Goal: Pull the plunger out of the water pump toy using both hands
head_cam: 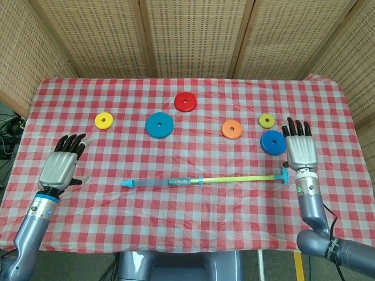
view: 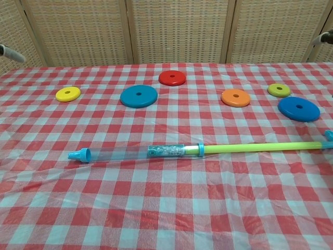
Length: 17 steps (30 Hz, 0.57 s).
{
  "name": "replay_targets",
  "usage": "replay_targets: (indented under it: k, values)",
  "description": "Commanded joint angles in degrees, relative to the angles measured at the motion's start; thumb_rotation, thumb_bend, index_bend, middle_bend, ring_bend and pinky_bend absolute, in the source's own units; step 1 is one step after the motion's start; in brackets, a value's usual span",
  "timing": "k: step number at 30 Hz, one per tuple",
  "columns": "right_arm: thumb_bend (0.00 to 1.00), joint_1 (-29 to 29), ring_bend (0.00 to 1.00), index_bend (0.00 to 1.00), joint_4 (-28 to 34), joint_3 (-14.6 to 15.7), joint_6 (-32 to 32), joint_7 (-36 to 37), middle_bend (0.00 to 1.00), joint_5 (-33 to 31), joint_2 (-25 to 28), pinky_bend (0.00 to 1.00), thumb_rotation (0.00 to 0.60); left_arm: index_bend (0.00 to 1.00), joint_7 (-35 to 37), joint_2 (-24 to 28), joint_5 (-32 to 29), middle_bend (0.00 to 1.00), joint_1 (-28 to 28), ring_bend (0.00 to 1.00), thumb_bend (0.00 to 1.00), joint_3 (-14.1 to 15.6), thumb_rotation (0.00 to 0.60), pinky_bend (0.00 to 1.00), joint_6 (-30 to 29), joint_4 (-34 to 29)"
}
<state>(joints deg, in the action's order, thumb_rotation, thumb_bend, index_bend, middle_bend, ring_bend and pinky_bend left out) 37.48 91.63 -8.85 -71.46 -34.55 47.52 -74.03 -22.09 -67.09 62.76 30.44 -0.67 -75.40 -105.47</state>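
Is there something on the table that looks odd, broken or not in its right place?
Nothing looks broken or spilled. The water pump toy lies flat on the checked cloth with its green plunger drawn far out but not free. Neither hand touches it.

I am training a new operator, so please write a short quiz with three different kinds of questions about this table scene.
1. True or false: the left hand grips the water pump toy.
2. Which disc lies nearest the right hand? A) red disc B) small blue disc C) orange disc
3. Fill in: the green plunger rod points toward the robot's ____ side.

Key: 1 false, both hands are open and hold nothing; 2 B; 3 right.
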Motion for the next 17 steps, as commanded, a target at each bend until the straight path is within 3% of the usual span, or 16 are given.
replay_targets:
  k: [1,9,17]
  values:
    - [0.00,-4.0,0.00,0.00,3.0,3.5,-3.9,4.5,0.00,8.8,1.2,0.00,0.600,0.09,0.5,-1.3,4.1,0.00,-3.9,0.00,0.17,2.3,0.600,0.00,-4.7,1.8]
    - [0.00,-13.1,0.00,0.00,1.5,10.8,-13.1,15.2,0.00,25.5,1.3,0.00,0.600,0.00,3.2,-3.3,12.7,0.00,-12.1,0.00,0.14,7.5,0.600,0.00,-11.9,7.8]
    - [0.00,-19.5,0.00,0.00,-2.8,13.3,-17.5,21.3,0.00,31.1,0.2,0.00,0.600,0.00,6.6,-6.1,17.0,0.00,-16.5,0.00,0.14,8.3,0.600,0.00,-14.3,14.1]
